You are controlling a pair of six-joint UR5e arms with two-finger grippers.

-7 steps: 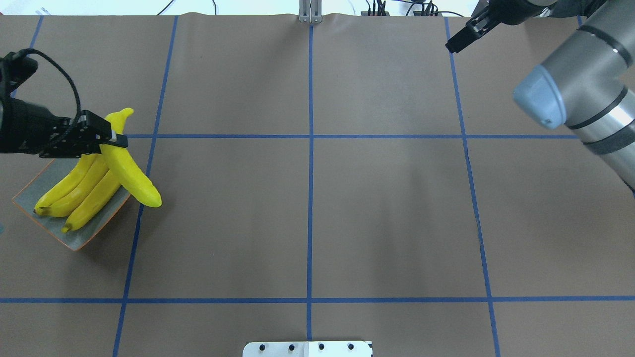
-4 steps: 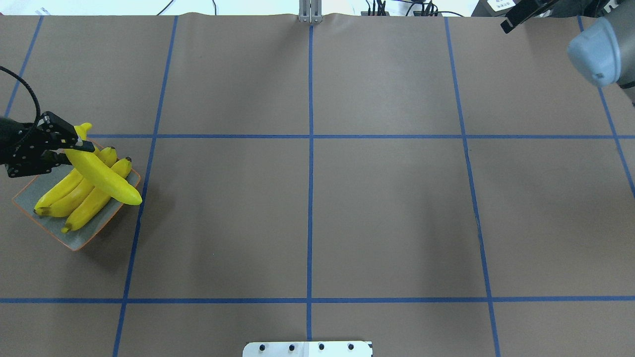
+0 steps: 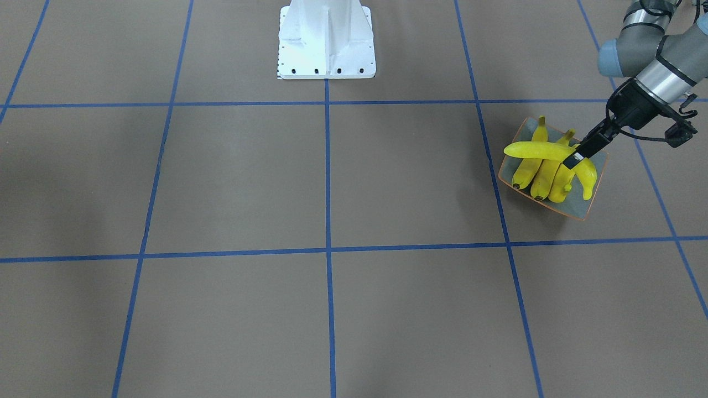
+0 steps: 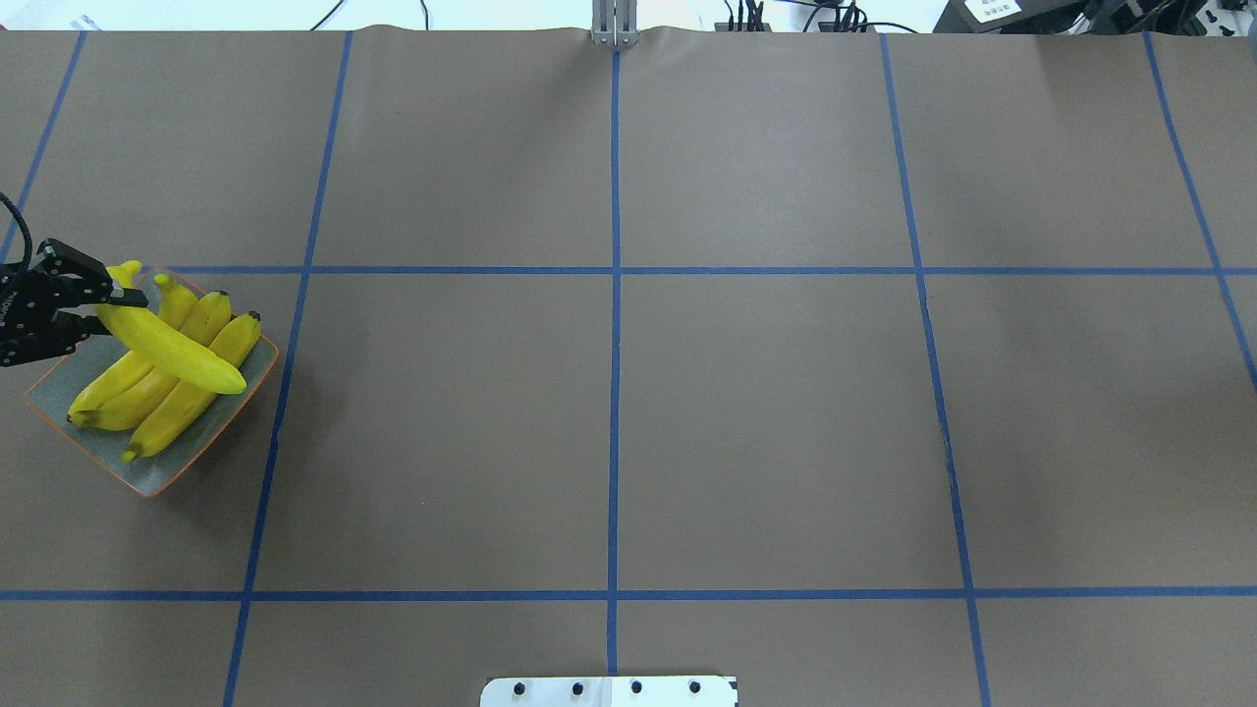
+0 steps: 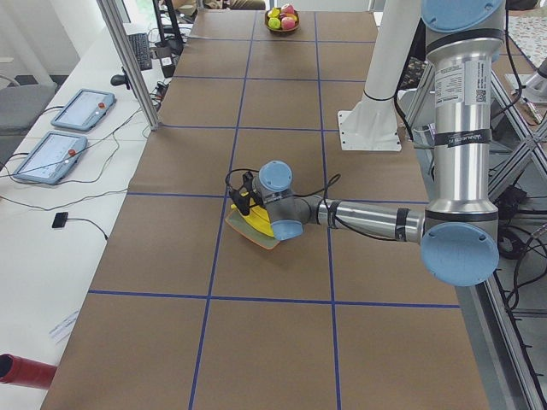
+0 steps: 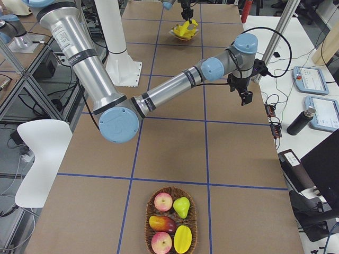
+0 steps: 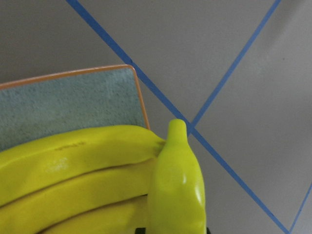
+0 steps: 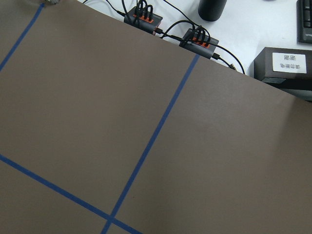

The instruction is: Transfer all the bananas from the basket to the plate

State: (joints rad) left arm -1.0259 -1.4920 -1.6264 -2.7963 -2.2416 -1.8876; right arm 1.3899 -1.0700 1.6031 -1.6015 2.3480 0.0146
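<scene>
Currently the left tool [image 4: 123, 299] is clamped on the fourth banana [image 4: 177, 353] close to its stem end. The long body projects away from the jaws, crosswise over three bananas [image 4: 172, 417] that lie side by side beneath it. Whether it rests on them or hangs just clear cannot be determined. All four sit over the plate [image 4: 165, 469], directly below and in front of the tool, on the worktop [image 4: 628, 393].

Assessment: the skin is smooth and glossy, so probably slippery. The fruit appears light and fairly stiff. An end grip leaves most of its length unsupported, so it may pivot between the jaws. A hold nearer mid-body, across the narrow width, would be steadier.

The basket [image 6: 170, 219], well apart from the left tool, shows other fruit and no banana. The right tool [image 6: 244, 97] appears only in a side view, and it is open.
</scene>
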